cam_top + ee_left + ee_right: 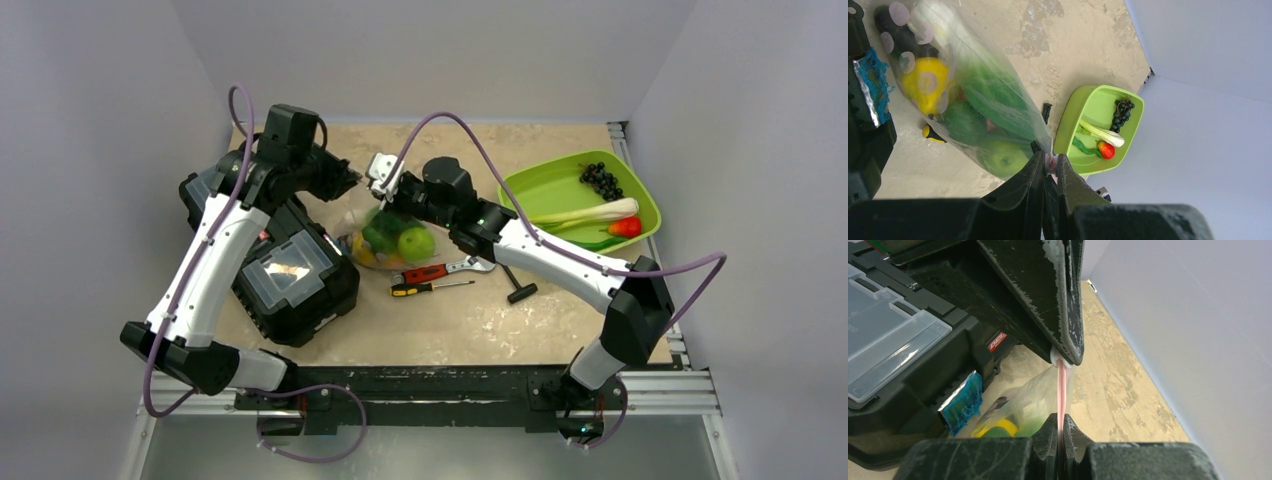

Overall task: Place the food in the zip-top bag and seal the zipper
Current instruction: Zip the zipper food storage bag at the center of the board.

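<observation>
**Left gripper**: clenched. Its fingertips pinch one end of the zipper, with only a sliver of pink-white strip showing between them.

**Right gripper**: clenched on the other end of the zipper. The two grippers face each other tip to tip, close together. The zipper runs taut between them as one thin pink line. Whether it is pressed closed along its length cannot be told.

**Bag**: hangs from the zipper, below both sets of fingertips. Its clear body slopes away from the left gripper toward the toolbox. Whether its lower end rests on the table cannot be told.

**Food in the bag:**
- Apple: nearest the left fingertips, just under them.
- Other green pieces: farther out along the bag.
- Yellow piece: at the far end of the bag from the left gripper.

**Food outside the bag:** the tray sits beyond the left fingertips, well apart from both grippers. It holds the grapes and the bok choy.

**Other items:** the wrench and screwdriver lie on the table under the right forearm, just beside the bag and nearer the robot's base than the right fingertips.
</observation>
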You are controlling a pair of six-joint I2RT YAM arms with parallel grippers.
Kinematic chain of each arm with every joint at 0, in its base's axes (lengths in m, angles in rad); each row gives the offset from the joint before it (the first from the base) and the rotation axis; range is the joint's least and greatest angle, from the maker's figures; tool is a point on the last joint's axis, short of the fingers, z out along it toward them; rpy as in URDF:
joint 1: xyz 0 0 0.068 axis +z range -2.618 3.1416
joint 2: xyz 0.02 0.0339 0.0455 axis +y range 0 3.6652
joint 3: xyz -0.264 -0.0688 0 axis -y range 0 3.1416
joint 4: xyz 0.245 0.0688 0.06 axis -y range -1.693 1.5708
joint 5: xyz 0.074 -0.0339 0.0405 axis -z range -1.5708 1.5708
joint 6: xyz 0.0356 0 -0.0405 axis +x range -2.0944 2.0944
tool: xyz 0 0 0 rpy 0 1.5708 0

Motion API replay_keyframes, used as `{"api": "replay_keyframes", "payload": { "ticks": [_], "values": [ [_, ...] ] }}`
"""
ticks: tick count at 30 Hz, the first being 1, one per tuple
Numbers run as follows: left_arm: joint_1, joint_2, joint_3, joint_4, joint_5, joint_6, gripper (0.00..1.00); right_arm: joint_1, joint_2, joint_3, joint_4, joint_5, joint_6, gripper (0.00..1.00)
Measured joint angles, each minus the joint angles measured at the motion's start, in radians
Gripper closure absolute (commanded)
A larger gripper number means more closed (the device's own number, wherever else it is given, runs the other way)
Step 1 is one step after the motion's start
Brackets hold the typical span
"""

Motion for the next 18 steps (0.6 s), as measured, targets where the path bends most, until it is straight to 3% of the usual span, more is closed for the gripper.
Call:
{"api": "replay_keyframes", "payload": {
  "ticks": [18],
  "values": [
    [-0.046,0.023,-0.011,0.044,0.017,0.003,0.99,0.034,0.0,-0.017,0.029,0.031,-0.012,1.0]
  ]
}}
